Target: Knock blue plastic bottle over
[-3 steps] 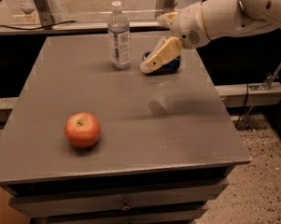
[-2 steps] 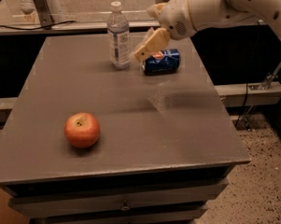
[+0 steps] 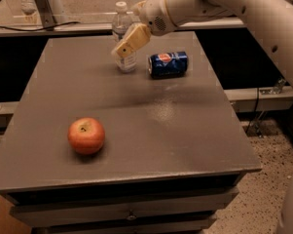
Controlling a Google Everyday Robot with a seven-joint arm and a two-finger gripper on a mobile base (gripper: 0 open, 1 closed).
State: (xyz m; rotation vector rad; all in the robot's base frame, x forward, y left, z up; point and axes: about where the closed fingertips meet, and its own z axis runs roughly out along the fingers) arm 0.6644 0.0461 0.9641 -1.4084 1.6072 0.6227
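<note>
The blue plastic bottle (image 3: 120,27), clear with a white cap and a pale label, stands upright at the back of the grey table (image 3: 151,130). My gripper (image 3: 121,50) reaches in from the upper right on the white arm. Its tan fingers (image 3: 132,39) are open, and they lie across the front of the bottle's middle, at or against it. The bottle's label is partly hidden behind them.
A dark blue soda can (image 3: 168,64) lies on its side just right of the bottle. A red apple (image 3: 86,135) sits at the front left. The table's right edge drops to a speckled floor (image 3: 263,199). A ledge with cables (image 3: 63,26) runs behind the table.
My gripper has swung left, from over the can to the front of the bottle. The bottle still stands upright and the can and apple have not moved.
</note>
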